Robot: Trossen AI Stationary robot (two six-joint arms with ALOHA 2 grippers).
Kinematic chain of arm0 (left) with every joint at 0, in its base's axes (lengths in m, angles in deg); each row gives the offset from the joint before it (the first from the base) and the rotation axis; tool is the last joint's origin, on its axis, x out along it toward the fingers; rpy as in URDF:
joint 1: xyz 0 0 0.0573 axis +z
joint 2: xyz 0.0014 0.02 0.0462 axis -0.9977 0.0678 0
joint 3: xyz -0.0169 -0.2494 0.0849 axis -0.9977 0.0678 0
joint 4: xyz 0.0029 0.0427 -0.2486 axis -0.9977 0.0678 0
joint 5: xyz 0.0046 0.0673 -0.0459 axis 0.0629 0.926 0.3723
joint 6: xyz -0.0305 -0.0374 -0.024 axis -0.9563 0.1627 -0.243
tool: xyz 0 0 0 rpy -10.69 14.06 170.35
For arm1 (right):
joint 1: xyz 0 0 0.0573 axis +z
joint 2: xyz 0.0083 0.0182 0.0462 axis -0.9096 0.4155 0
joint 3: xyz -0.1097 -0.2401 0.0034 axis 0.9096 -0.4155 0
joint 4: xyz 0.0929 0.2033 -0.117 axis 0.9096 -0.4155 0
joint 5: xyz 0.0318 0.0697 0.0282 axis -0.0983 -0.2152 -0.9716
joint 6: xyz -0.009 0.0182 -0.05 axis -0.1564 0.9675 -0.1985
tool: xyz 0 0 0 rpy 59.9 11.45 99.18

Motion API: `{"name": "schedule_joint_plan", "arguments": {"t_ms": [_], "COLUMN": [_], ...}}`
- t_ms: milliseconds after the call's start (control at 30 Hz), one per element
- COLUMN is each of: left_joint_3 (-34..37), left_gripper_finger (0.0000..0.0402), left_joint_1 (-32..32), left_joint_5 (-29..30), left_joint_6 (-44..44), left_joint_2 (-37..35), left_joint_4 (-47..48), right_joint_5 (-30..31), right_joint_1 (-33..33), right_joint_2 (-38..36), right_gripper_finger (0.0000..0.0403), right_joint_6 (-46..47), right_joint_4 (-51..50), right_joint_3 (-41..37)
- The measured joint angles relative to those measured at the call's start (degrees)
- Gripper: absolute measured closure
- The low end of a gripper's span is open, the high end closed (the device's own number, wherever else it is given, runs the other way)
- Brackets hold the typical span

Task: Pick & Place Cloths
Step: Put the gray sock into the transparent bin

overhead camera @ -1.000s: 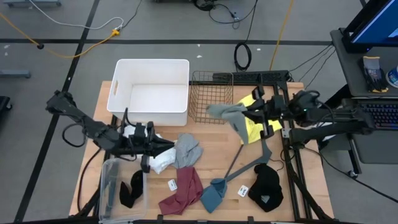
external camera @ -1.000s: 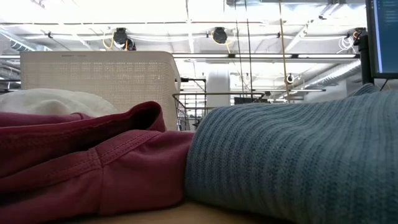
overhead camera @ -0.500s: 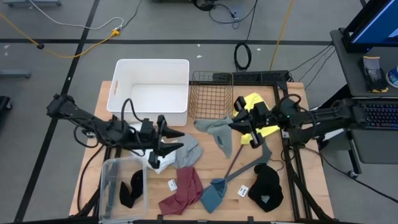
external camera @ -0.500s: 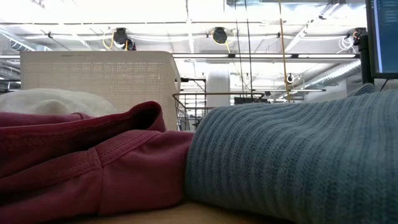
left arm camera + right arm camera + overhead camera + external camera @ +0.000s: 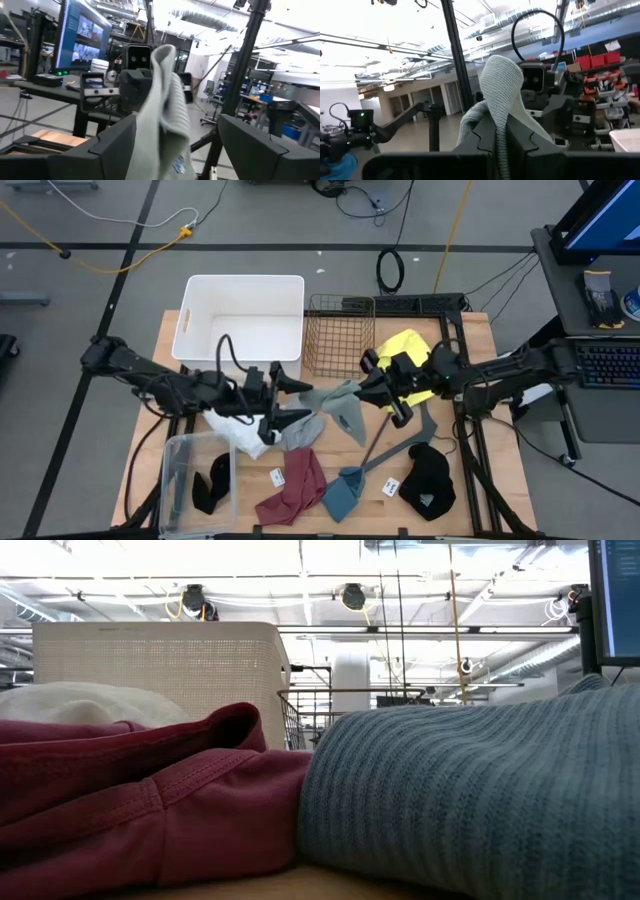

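My right gripper [image 5: 368, 388] is shut on a light grey knit cloth [image 5: 338, 402] above the table's middle; the cloth also shows in the right wrist view [image 5: 502, 80]. My left gripper [image 5: 298, 400] is open, level with it and facing it. Its two fingers stand on either side of the cloth's free end [image 5: 167, 90]; I cannot tell whether they touch it. A white cloth [image 5: 245, 435] and a second grey cloth [image 5: 300, 428] lie on the table below the left gripper. My right gripper pinches a bunched fold of the grey cloth [image 5: 492, 107] between its two fingers, coming level from the table's right side. One end sticks out past the fingertips toward the left gripper. The rest [image 5: 356, 425] hangs down below the fingers, clear of the table.
A white bin [image 5: 243, 320] and a wire basket [image 5: 340, 330] stand at the back. A yellow cloth [image 5: 410, 365], a grey hanger [image 5: 400, 442], black [image 5: 428, 480], teal [image 5: 342, 495] and maroon [image 5: 295, 485] cloths lie right and near. A clear bin [image 5: 180, 480] holds a black cloth.
My right gripper has carried the grey cloth toward the table's left, from beside the yellow cloth to the table's middle. My left gripper has gone toward the right, away from the white cloth, until its fingers stand around the grey cloth's end.
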Motion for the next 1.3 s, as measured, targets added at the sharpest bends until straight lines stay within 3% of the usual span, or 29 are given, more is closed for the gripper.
{"name": "schedule_joint_plan", "arguments": {"t_ms": [533,900,1067,1300], "left_joint_3": [0.0,0.0,0.0,0.0], "left_gripper_finger": [0.0112,0.0117,0.0183,0.0359], "left_joint_1": [2.8,2.8,2.8,3.3], "left_joint_5": [-5.1,-5.4,-6.3,-8.6], "left_joint_6": [-4.4,-9.5,-10.6,-11.5], "left_joint_2": [6.3,6.2,6.2,6.3], "left_joint_4": [-7.0,-1.2,3.6,4.0], "right_joint_5": [-1.6,-1.5,-1.5,-1.6], "right_joint_1": [0.1,0.1,0.1,0.1], "right_joint_2": [9.3,14.5,14.6,14.6], "right_gripper_finger": [0.0397,0.0397,0.0395,0.0393], "right_joint_6": [0.8,-0.5,-0.5,-0.5], "right_joint_4": [1.0,1.0,1.1,0.5], "right_joint_3": [6.0,10.5,11.0,11.0]}}
